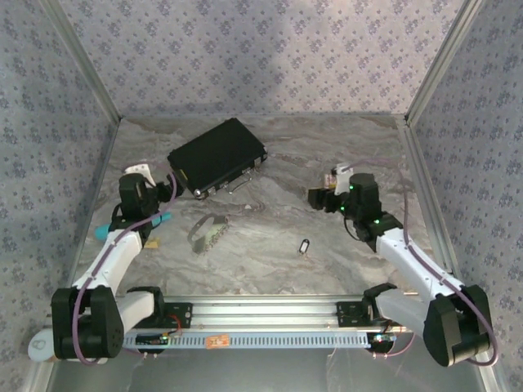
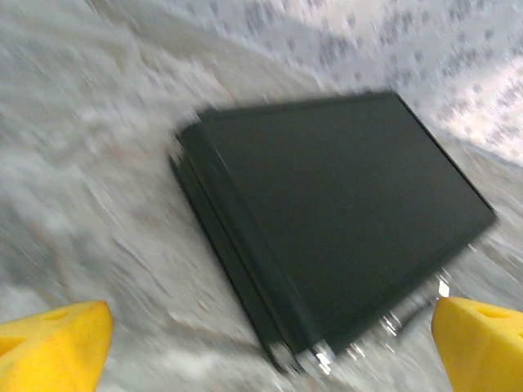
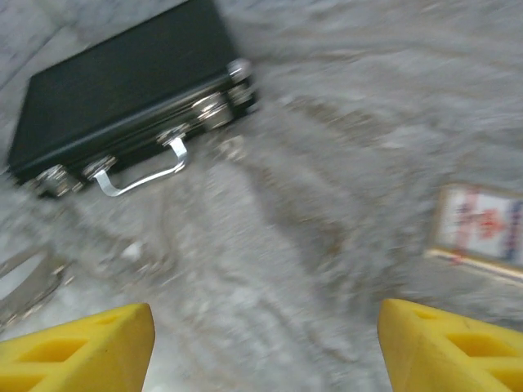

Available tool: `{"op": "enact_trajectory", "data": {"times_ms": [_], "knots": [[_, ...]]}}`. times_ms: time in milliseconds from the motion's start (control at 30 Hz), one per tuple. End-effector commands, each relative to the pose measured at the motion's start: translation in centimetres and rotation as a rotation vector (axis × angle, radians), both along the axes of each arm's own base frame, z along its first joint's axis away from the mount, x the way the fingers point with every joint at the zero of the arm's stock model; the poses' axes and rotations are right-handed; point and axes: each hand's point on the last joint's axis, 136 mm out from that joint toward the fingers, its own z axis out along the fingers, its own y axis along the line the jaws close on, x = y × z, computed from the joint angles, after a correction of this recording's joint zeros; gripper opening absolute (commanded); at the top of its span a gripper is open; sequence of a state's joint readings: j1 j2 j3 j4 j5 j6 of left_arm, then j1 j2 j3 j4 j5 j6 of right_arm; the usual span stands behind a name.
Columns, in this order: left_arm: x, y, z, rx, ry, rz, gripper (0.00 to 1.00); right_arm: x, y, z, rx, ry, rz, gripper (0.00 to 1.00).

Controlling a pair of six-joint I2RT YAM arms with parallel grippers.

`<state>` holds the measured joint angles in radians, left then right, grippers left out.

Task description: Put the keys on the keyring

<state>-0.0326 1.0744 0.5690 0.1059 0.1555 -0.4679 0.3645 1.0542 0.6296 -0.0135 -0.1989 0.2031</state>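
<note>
Left pincer [image 2: 265, 349]: I saw it spread apart, aimed at the black case [image 2: 335, 212].
Right pincer [image 3: 265, 347]: spread apart, angled down over the worktop [image 3: 327, 245].

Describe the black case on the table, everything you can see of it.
The black case is flat and rectangular, briefcase-like, with a matte dark shell. It is closed and lies flat, at an angle, on the marbled table toward the back left. Its front edge carries silvery latches and a thin metal handle that lies against the table. Nothing rests on it.
</note>
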Motion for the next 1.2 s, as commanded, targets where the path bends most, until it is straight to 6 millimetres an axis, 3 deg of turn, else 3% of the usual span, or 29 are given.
{"op": "enact_trajectory", "data": {"times_ms": [0, 100, 233, 367, 533, 733, 1167], "knots": [[-2.8, -3.9, -2.1, -0.138, 0.215, -0.079, 0.99, -2.3, 3.1, -0.7, -0.032, 0.09, 0.103, 0.73], [-5.3, -4.9, -4.6, -0.167, 0.367, -0.039, 0.97, -3.4, 5.4, -1.2, -0.068, 0.096, 0.178, 0.73], [-9.4, -4.5, -7.7, -0.162, 0.564, 0.053, 0.88, -3.5, 6.8, -2.0, -0.09, 0.106, 0.195, 0.73], [-13.4, -4.1, -9.4, -0.15, 0.65, 0.1, 0.74, -3.1, 7.7, -2.2, -0.085, 0.097, 0.2, 0.72], [-17.1, -4.0, -11.1, -0.187, 0.711, 0.126, 0.63, -2.7, 8.2, -2.4, -0.095, 0.099, 0.209, 0.72], [-18.8, -4.3, -12.6, -0.21, 0.751, 0.127, 0.51, -2.8, 8.3, -2.8, -0.097, 0.102, 0.211, 0.72], [-17.3, -5.3, -13.8, -0.212, 0.759, 0.099, 0.29, -3.3, 7.7, -3.1, -0.095, 0.098, 0.192, 0.7]]}}
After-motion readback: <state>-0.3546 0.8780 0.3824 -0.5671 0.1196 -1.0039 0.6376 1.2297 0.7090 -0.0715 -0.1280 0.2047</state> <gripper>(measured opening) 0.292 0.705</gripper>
